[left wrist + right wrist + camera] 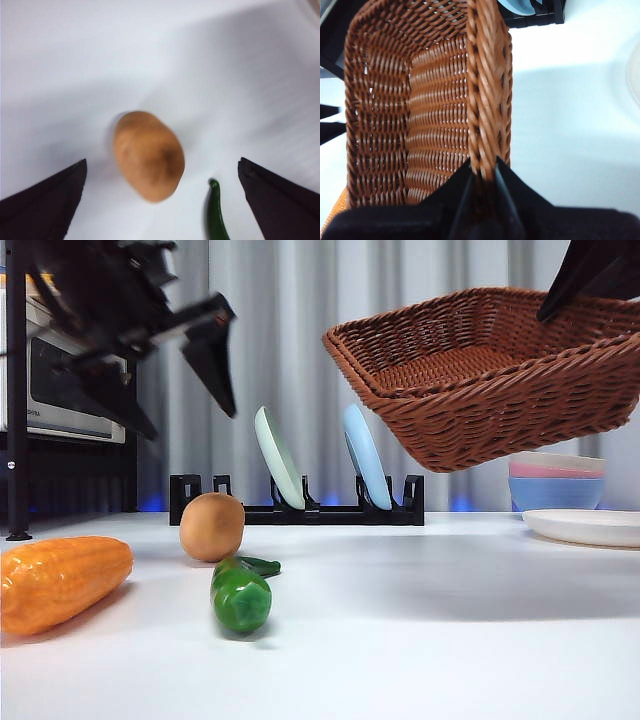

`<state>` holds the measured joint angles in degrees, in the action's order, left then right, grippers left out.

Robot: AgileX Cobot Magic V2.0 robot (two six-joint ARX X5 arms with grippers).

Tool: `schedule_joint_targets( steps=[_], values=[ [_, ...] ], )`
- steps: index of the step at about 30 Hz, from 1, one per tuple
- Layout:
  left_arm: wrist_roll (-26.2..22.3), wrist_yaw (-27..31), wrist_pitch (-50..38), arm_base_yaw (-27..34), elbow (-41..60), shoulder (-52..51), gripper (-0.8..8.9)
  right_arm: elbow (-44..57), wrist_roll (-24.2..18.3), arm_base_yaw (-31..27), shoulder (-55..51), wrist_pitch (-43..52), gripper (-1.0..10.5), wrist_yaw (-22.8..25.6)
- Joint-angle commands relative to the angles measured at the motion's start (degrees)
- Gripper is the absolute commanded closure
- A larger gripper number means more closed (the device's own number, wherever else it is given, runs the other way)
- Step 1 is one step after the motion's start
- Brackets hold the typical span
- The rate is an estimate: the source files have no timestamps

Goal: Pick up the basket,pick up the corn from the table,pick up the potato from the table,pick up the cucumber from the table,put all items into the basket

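Observation:
My right gripper (pixel 556 302) is shut on the rim of the brown wicker basket (pixel 480 370) and holds it tilted in the air above the right of the table (pixel 420 640). In the right wrist view the jaws (pixel 483 172) pinch the basket's rim (pixel 485 90). My left gripper (pixel 190 418) hangs open above the tan potato (pixel 212 527). In the left wrist view the potato (pixel 149 155) lies between the wide-open jaws (pixel 162 161), apart from both. The green cucumber (pixel 240 595) lies just in front of the potato. The orange corn (pixel 60 580) lies at the front left.
A black dish rack (pixel 300 510) with two upright plates stands at the back. Stacked bowls (pixel 556 485) and a white plate (pixel 585 527) sit at the back right. A grey appliance (pixel 70 390) and a black post (pixel 15 440) stand at the left.

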<state>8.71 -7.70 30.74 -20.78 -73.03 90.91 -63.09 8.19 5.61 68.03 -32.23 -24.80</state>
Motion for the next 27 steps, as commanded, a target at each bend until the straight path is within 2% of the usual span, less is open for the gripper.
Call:
schedule_joint_targets(
  steps=[1, 9, 22, 23, 24, 27],
  values=[
    [0.79, 0.42, -0.2, -0.57, -2.08, 4.26, 3.04, -0.09, 0.96, -0.04, -0.59, 0.28, 9.6, -0.2],
    [1.84, 2.16, -0.17, -1.7, -4.26, 11.91, 3.04, -0.09, 0.94, -0.04, -0.59, -0.04, 9.6, -0.2],
    [1.84, 1.6, -2.19, -1.75, -4.26, 16.55, 3.18, -0.09, 0.94, -0.04, -0.59, -0.02, 9.6, -0.2],
    [1.84, 1.62, -2.25, -1.75, -4.26, 16.59, 3.49, -0.09, 0.94, -0.04, -0.59, -0.02, 9.6, -0.2],
    [1.81, 1.64, -2.23, -1.75, -4.26, 16.59, 4.21, -0.09, 0.94, -0.04, -0.61, -0.02, 9.6, -0.2],
    [1.05, 1.4, -2.16, -1.75, -4.26, 16.59, 7.23, -0.09, 0.94, -0.04, -0.59, -0.02, 9.6, -0.2]
  ],
)
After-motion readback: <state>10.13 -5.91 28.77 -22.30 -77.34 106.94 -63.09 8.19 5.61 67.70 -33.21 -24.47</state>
